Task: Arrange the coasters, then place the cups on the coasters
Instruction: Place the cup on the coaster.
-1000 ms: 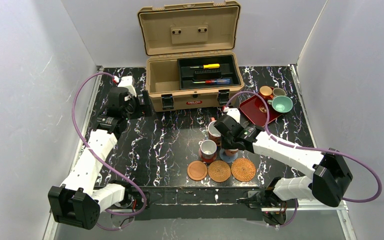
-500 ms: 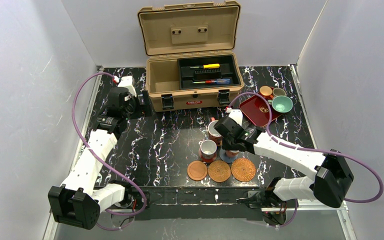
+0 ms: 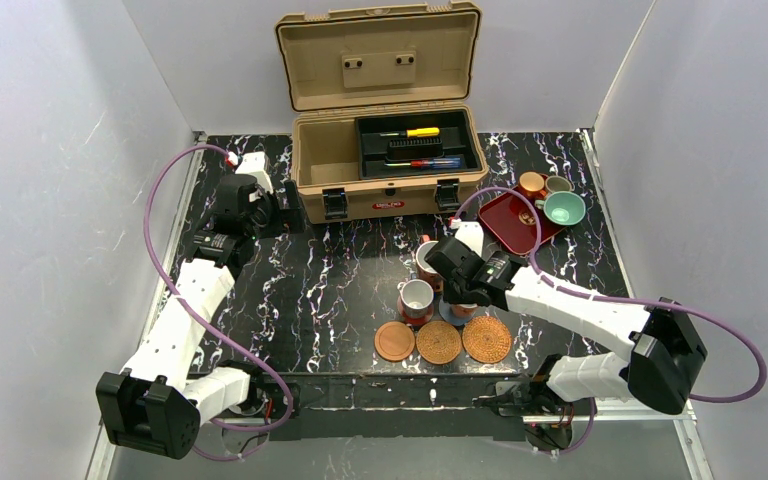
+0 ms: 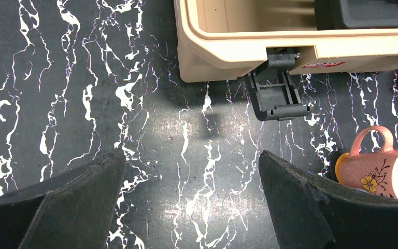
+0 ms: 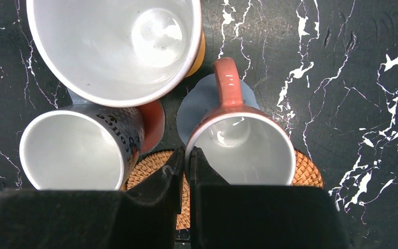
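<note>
Now | right claw: narrow, pinching rim of pink mug | mug: over blue-grey coaster, contact unclear | left claw: wide, empty, near toolbox front.

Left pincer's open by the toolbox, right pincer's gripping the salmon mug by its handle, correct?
Not the handle: the right wrist view shows the right pincer shut on the rim of the salmon mug, about a quarter turn from its handle. The left pincer is open by the toolbox.
</note>
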Tool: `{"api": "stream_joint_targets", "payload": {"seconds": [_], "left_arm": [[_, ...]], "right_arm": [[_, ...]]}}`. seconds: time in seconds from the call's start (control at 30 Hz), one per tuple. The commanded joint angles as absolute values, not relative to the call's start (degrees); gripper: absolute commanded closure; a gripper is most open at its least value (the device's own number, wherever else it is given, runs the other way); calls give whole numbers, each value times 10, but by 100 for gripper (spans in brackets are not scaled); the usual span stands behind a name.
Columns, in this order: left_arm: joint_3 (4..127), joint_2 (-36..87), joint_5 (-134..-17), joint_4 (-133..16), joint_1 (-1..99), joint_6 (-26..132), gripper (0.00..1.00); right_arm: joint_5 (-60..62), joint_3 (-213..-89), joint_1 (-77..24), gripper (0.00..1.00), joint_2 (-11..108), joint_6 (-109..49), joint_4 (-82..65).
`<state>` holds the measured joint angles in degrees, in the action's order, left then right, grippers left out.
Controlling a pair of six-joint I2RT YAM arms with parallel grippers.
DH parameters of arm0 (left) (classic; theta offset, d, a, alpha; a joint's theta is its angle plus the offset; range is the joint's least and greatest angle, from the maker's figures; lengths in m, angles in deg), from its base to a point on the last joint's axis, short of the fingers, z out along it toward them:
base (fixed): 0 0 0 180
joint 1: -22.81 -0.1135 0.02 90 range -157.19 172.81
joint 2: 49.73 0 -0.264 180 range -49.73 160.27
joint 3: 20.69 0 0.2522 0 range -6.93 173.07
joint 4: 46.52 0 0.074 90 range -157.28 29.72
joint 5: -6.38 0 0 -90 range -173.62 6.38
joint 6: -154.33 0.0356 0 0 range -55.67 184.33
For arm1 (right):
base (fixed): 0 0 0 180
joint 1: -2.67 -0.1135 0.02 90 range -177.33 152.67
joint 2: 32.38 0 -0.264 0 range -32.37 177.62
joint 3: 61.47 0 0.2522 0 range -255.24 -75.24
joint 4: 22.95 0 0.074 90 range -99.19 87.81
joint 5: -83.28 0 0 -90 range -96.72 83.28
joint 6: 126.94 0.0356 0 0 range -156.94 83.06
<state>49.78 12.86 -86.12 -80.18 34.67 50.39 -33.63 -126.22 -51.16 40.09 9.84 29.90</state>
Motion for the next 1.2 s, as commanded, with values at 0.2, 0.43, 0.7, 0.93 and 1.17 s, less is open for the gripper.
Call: {"api": "stream_joint_targets", "payload": {"seconds": [0.2, 0.43, 0.7, 0.93, 1.17], "left_arm": [[502, 128, -858, -809, 350, 505, 1], [503, 128, -858, -808, 350, 505, 1], [502, 128, -859, -808, 350, 506, 1], [502, 129, -859, -809, 350, 506, 1], [503, 129, -859, -809, 350, 506, 1]], "right_arm": [[-355, -1284, -522, 99, 409, 117, 300], [-357, -1282, -523, 99, 409, 118, 293], [-360, -1288, -524, 99, 416, 114, 285], [-366, -1292, -524, 99, 418, 112, 285], [-367, -1292, -524, 99, 416, 113, 285]]}}
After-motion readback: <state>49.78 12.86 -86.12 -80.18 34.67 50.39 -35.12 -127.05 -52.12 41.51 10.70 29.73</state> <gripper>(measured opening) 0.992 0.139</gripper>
